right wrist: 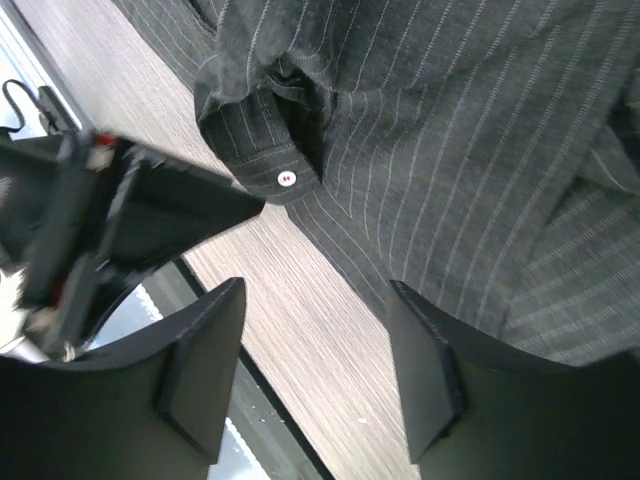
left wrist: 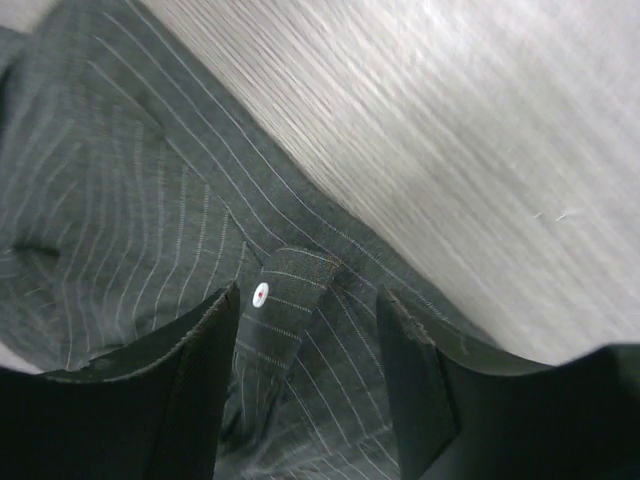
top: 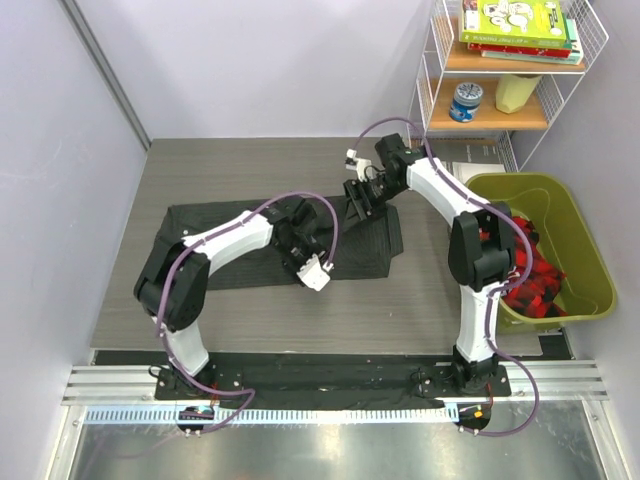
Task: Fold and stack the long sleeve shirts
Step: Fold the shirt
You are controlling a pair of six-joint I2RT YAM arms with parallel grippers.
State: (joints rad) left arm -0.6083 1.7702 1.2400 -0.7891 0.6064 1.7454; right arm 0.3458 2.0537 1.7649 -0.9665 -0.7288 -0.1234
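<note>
I'm seeing one grey worktop (top: 420,300) carrying one long sleeve shirt (top: 365,250), dark with pale pinstripes, lying spread flat across the middle. Two arms are reaching over it: the left arm (top: 220,240) is crossing the shirt's body and the right arm (top: 470,250) is bending in from the right. One green bin (top: 580,230) is sitting at the right edge, holding red and black cloth (top: 530,280). One wire shelf (top: 590,40) is standing behind the bin. I'm running two claws. The left claw (left wrist: 308,295) is hanging with its jaws apart, straddling one sleeve cuff (left wrist: 295,275) near the shirt's edge and gripping nothing; I cannot tell whether the tips are touching cloth. The right claw (right wrist: 315,288) is also standing parted and holding nothing, hovering over the shirt's hem and bare worktop. One white button (left wrist: 260,295) is showing on the cuff.
</note>
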